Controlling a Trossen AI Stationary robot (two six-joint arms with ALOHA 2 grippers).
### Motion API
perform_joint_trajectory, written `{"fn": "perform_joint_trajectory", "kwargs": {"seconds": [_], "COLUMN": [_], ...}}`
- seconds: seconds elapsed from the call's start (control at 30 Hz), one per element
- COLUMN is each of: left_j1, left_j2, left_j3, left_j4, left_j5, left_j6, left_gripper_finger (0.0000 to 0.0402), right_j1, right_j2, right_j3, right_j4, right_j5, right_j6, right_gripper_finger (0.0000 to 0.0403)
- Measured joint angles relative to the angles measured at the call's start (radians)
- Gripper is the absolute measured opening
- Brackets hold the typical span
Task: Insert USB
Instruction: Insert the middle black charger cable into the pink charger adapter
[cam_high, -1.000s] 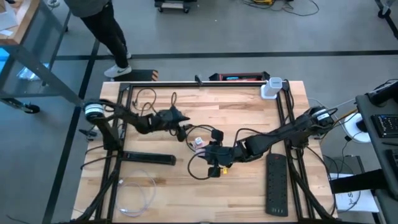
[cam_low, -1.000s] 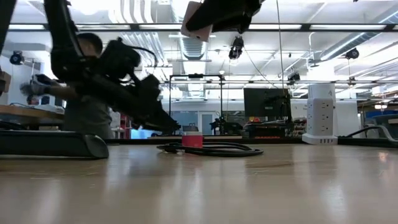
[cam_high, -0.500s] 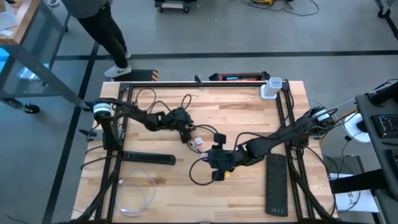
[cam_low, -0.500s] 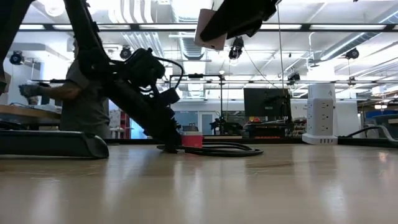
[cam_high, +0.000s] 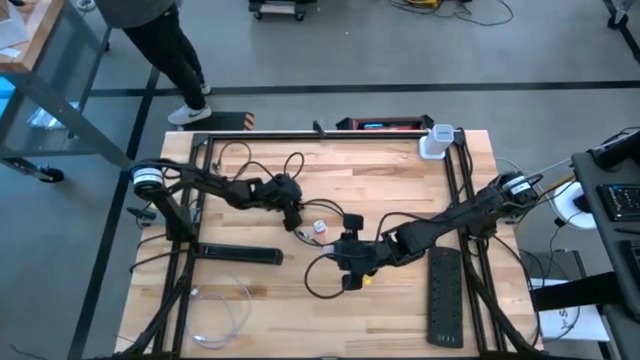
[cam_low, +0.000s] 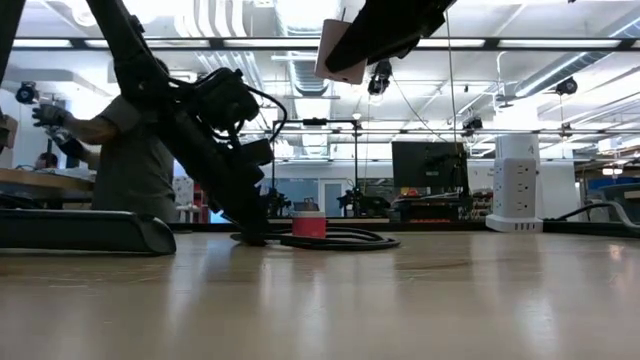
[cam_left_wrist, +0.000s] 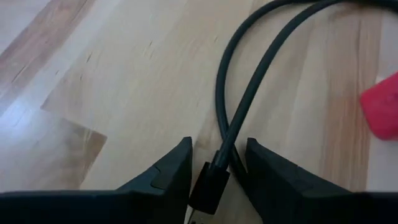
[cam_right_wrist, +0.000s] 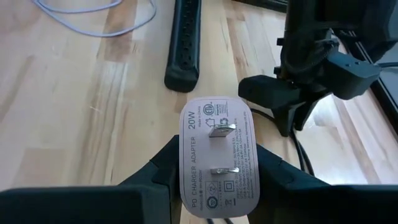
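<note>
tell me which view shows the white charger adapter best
The right wrist view: the white 20W charger adapter fills it, prongs facing the camera, clamped in the right pincer. The low view shows only its edge; the high view shows it only small.

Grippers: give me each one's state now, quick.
Left gripper: open around the black cable's plug at the table.
Right gripper: holding the white charger adapter, raised.

Robotics lab: concrete floor (cam_high: 400, 60), exposed ceiling ducts (cam_low: 240, 20), monitors (cam_low: 428, 165) behind workbench (cam_high: 400, 180).
</note>
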Motion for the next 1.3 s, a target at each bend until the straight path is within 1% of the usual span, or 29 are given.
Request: {"fn": "perform_joint_trajectory", "kwargs": {"seconds": [0.13, 0.33, 0.43, 0.57, 0.63, 0.8, 0.9, 1.0, 1.13, 1.3], "left_j1": [-0.022, -0.029, -0.031, -0.031, -0.033, -0.033, -0.033, -0.033, -0.033, -0.033], "left_j2": [-0.036, -0.128, -0.175, -0.231, -0.252, -0.275, -0.274, -0.259, -0.239, -0.212], "left_j3": [-0.005, -0.006, -0.006, -0.02, -0.034, -0.095, -0.142, -0.194, -0.241, -0.252], "left_j4": [-0.034, -0.225, -0.273, -0.269, -0.274, -0.269, -0.204, -0.058, 0.109, 0.12], "left_j5": [0.01, 0.029, 0.028, 0.022, 0.001, -0.015, -0.015, -0.014, 0.03, 0.026], "left_j6": [-0.005, -0.057, -0.08, -0.099, -0.107, -0.115, -0.12, -0.122, -0.125, -0.107], "left_gripper_finger": [0.0121, 0.0119, 0.0125, 0.0131, 0.0132, 0.0124, 0.0118, 0.0115, 0.0119, 0.0123], "right_j1": [0.0, -0.004, -0.013, -0.018, -0.018, -0.018, -0.018, -0.02, -0.023, -0.028], "right_j2": [0.0, 0.0, 0.0, 0.0, 0.0, 0.0, 0.0, 0.0, 0.0, 0.0], "right_j3": [0.0, 0.0, 0.0, 0.0, 0.0, 0.0, 0.0, 0.0, 0.0, 0.0], "right_j4": [0.0, 0.008, 0.011, 0.019, 0.022, 0.024, 0.027, 0.03, 0.032, 0.035], "right_j5": [-0.001, -0.001, 0.0, 0.0, -0.001, -0.001, -0.002, -0.002, -0.003, -0.004], "right_j6": [-0.018, -0.057, -0.06, -0.053, -0.053, -0.051, -0.052, -0.052, -0.052, -0.06], "right_gripper_finger": [0.0099, 0.011, 0.0107, 0.0101, 0.0101, 0.0108, 0.0101, 0.0101, 0.0106, 0.0108]}}
